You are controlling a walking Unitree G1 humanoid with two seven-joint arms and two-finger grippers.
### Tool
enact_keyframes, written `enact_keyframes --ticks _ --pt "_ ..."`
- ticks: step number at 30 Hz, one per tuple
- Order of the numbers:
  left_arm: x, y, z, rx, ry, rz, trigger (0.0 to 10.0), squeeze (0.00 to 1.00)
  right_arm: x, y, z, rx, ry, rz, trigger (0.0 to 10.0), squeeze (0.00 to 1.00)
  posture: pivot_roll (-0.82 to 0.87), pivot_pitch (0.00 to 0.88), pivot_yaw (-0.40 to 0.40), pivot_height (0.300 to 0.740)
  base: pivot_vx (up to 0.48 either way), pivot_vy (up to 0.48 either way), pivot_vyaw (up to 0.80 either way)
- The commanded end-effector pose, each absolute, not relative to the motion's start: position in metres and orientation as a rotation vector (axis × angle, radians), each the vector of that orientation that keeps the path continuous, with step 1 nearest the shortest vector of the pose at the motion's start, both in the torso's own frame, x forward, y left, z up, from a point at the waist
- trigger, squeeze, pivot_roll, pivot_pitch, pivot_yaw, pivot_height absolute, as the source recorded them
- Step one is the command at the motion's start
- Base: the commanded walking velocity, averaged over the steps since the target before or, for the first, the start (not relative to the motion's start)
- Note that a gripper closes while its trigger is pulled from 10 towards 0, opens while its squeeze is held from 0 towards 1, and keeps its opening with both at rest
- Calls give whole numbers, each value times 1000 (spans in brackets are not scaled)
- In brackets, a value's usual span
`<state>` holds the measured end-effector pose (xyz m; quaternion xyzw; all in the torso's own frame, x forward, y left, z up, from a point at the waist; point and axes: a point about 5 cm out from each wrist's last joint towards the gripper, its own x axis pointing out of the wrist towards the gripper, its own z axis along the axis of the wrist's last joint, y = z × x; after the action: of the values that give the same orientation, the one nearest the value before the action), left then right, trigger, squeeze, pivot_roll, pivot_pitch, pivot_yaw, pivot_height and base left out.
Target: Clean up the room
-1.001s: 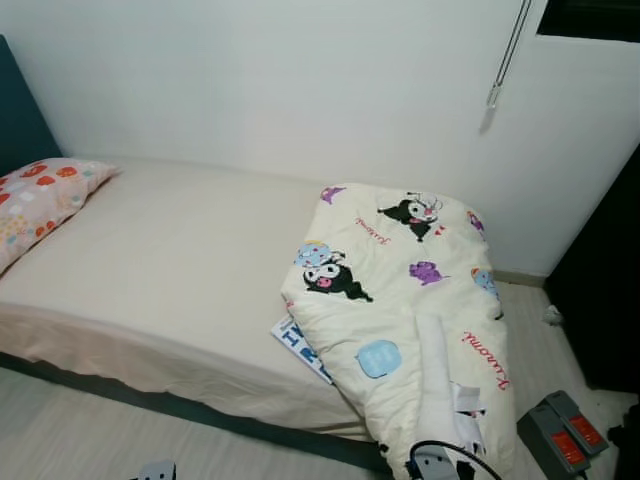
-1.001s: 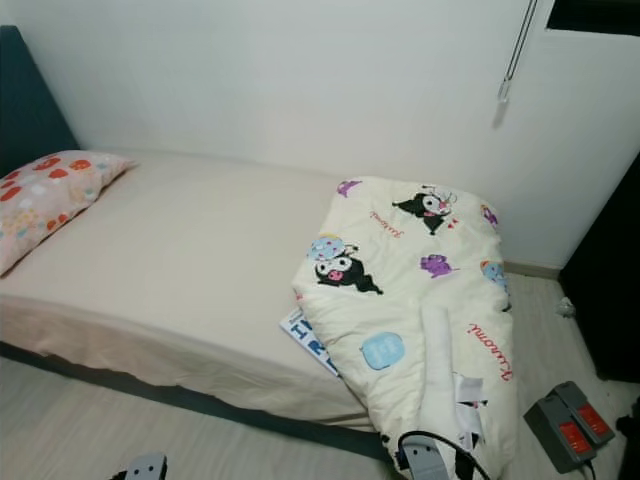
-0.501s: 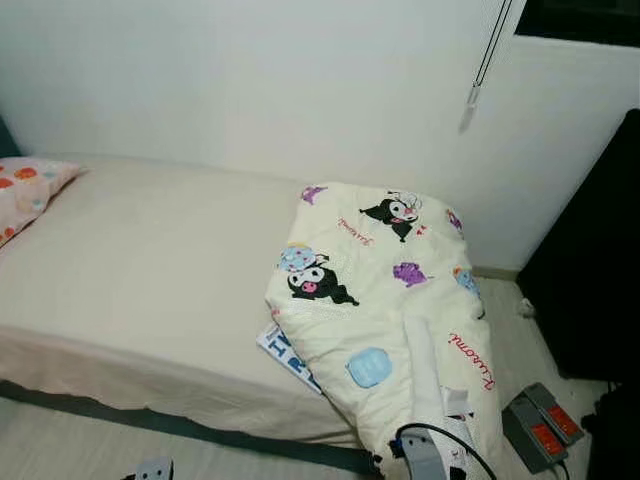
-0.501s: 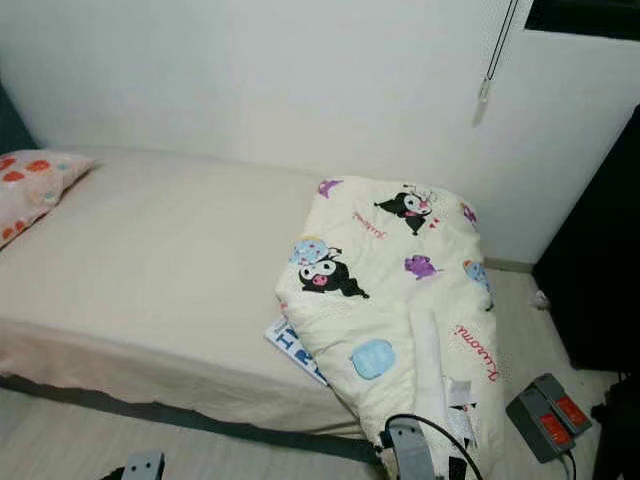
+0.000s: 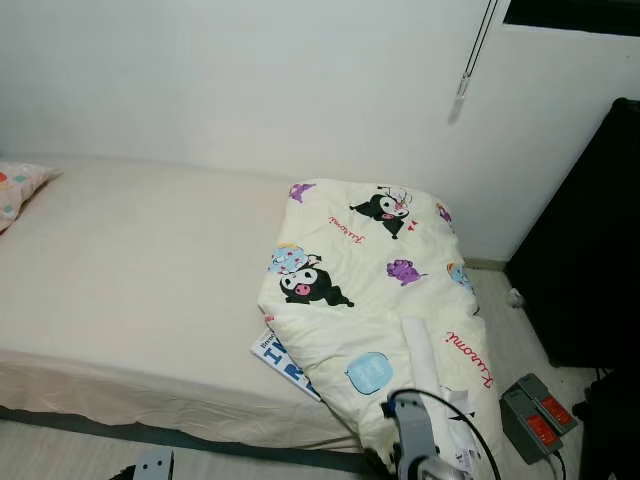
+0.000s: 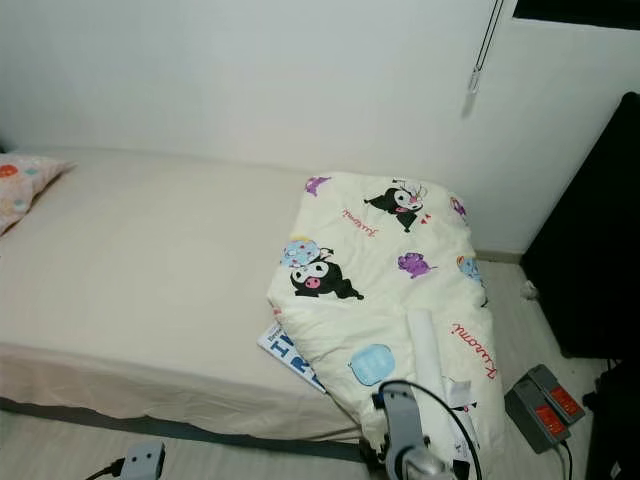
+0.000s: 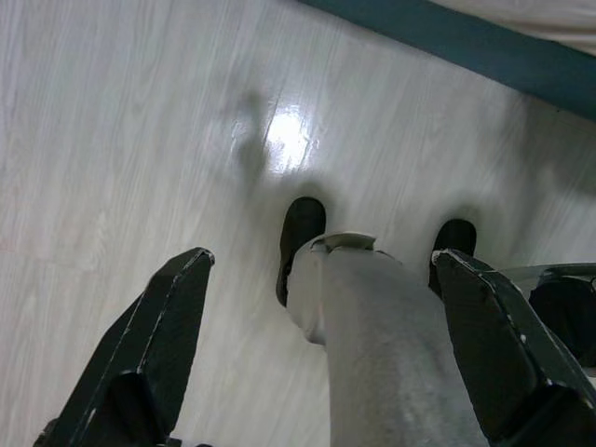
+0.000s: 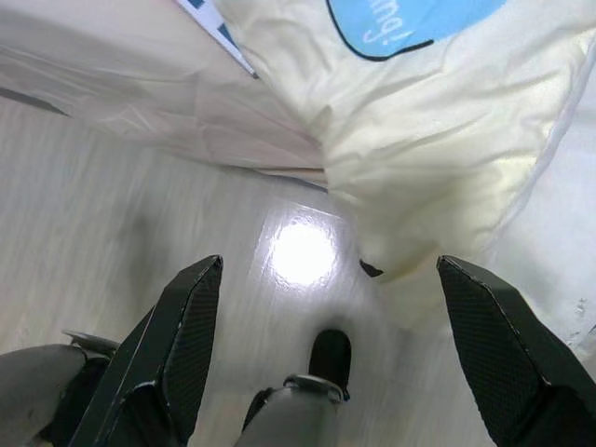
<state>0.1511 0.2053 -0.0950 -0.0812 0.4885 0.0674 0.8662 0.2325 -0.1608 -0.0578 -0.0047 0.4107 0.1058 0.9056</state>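
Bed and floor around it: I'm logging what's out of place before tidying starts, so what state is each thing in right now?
Comforter: bunched at the bed's foot, hanging over the edge to the floor.
Book: flat on the mattress, partly under the comforter.
Pillow: lying at the head end.
Bed sheet: bare, mostly smooth.
Grey device: on the floor beside the bed.
Left gripper: open, over the floor.
Right gripper: open, over the floor by the comforter.

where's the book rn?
In the eye views the book lies on the bed near its front edge, half tucked under the left edge of the cartoon quilt.
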Motion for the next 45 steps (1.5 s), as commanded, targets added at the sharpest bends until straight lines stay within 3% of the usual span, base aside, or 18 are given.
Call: enact_keyframes --ticks 1,22,30,35,45 --pt "144 202 -98 -167 1046 140 10000 0 231 -160 -59 -6 849 225 10000 0 -28 0 -49 728 0 0 0" --pt "145 202 -98 -153 1038 119 10000 0 239 -146 -52 -18 803 324 10000 0 -14 0 -56 728 73 0 0" --pt "146 202 -97 -153 1033 113 10000 0 238 -143 -53 -131 791 411 10000 0 -17 0 -49 728 266 0 247" --pt "145 202 -98 -152 1037 111 10000 0 236 -145 -53 -141 787 407 10000 0 -21 0 -47 728 266 0 665" --pt "143 201 -99 -175 1039 117 10000 0 233 -152 -57 -198 821 342 10000 0 -29 0 -44 728 106 0 0"
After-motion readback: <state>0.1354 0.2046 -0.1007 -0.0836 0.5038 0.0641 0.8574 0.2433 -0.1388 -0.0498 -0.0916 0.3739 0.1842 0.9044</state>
